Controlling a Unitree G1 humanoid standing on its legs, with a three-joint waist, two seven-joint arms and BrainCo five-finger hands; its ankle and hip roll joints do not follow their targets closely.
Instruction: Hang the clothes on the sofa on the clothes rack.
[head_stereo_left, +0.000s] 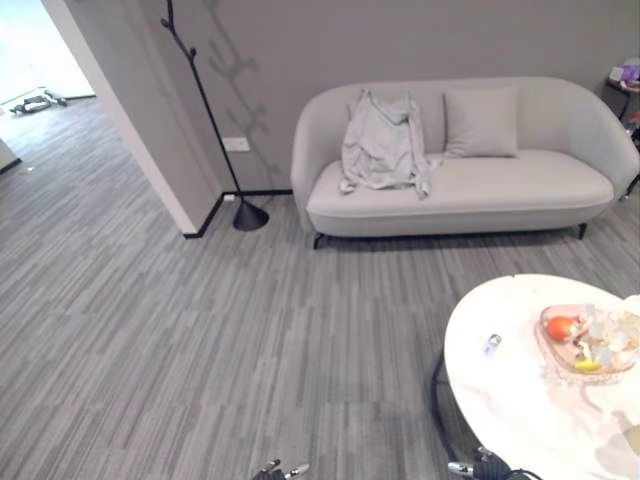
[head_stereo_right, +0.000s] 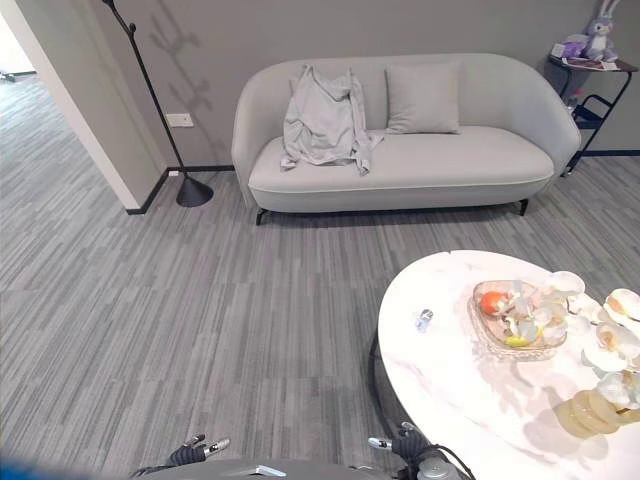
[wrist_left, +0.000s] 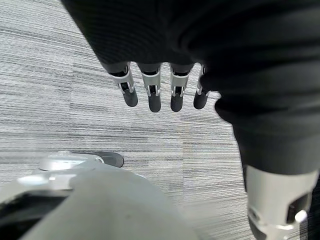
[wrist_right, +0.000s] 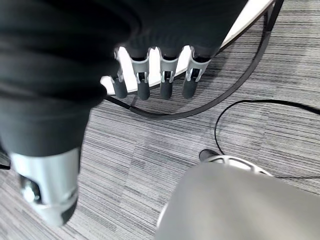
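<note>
Clothes (head_stereo_left: 383, 145): one pale grey garment, draped over the backrest and seat at the left end of the sofa (head_stereo_left: 520, 190), upper centre of frame. A cushion (head_stereo_left: 481, 122) stands just beside it. Clothes rack (head_stereo_left: 205, 110), black, stands at upper left against the grey wall, near the sofa's left arm. Floor is grey striped carpet (head_stereo_left: 200, 340). A white round table (head_stereo_right: 470, 390) at lower right carries a glass dish (head_stereo_right: 512, 322). Left hand (wrist_left: 152, 92) and right hand (wrist_right: 150, 82) hang over carpet, fingers straight, grasping nothing.
</note>
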